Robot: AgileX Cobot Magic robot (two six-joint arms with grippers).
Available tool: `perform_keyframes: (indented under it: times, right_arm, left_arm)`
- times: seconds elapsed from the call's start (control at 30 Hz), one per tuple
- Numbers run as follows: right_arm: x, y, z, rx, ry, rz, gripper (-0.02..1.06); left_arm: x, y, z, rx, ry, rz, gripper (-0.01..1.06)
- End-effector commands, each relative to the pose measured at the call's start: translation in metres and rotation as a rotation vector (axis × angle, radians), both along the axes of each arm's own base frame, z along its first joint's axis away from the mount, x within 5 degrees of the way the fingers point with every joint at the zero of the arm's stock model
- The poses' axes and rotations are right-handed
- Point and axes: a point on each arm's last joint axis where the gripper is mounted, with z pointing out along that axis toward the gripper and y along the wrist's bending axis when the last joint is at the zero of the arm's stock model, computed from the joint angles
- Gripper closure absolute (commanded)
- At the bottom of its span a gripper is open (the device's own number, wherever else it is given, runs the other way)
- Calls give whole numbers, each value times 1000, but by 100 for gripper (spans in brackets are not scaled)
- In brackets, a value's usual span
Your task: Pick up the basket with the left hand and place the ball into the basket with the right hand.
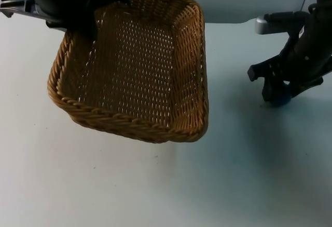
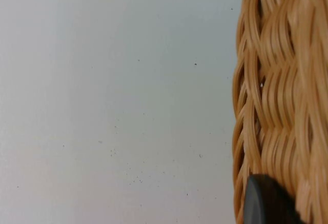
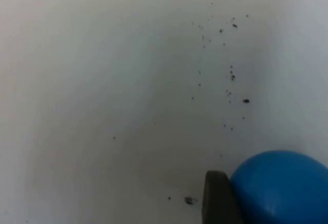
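At desk's right edge: right tool (image 1: pixel 280 96), pinching blue ball (image 3: pixel 281 187), still down at desk surface. Left tool (image 1: pixel 85 22), at far left corner, clamped on wicker basket (image 1: pixel 137 71) rim, holding it aloft, tilted, open to receive ball above desk (image 1: pixel 155 190).

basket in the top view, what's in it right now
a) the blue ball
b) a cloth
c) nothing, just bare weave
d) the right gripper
c: the top view shows the basket with only its woven floor inside, while the blue ball sits at the right gripper, off to the basket's side and outside its rim; the left gripper holds the basket at its far rim.
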Motion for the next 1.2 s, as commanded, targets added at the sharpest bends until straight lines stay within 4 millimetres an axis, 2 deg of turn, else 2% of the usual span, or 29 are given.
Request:
perform_keyframes:
  times: [0.0,0.07,0.23,0.33,0.37,0.47,0.5,0.53,0.63,0.67,0.73,0.83,1.03,1.17]
  right_arm:
    - [1,-2,2,-1,-1,-19,105]
    - [2,-2,5,1,-9,-19,105]
    - [5,-1,27,6,-36,-21,105]
    - [9,-1,56,7,-47,-26,105]
    - [9,-1,56,7,-47,-26,105]
    - [10,0,87,18,-89,-29,105]
    - [9,-1,98,19,-104,-29,105]
    - [9,-1,98,19,-104,-29,105]
    - [5,-2,134,25,-153,-25,105]
    - [5,-2,134,25,-153,-25,105]
    - [2,-1,152,33,-187,-21,105]
    - [-2,7,170,39,-215,6,105]
    - [-5,23,187,41,-246,57,105]
    - [-9,50,200,76,-327,123,105]
  left_arm:
    - [0,-2,11,-29,-36,7,105]
    - [0,-2,11,-29,-36,7,105]
    - [0,-2,11,-29,-36,7,105]
    - [0,-2,11,-29,-36,7,105]
    - [0,-2,11,-29,-36,7,105]
    - [0,-2,11,-31,-36,8,105]
    - [0,-2,11,-31,-36,8,105]
    - [0,-2,11,-31,-36,8,105]
    - [0,-2,11,-31,-36,8,105]
    - [0,-2,11,-31,-36,8,105]
    - [0,-2,11,-31,-36,8,105]
    - [0,-2,11,-31,-36,8,105]
    - [0,-3,11,-33,-35,9,105]
    - [0,-3,11,-33,-35,9,105]
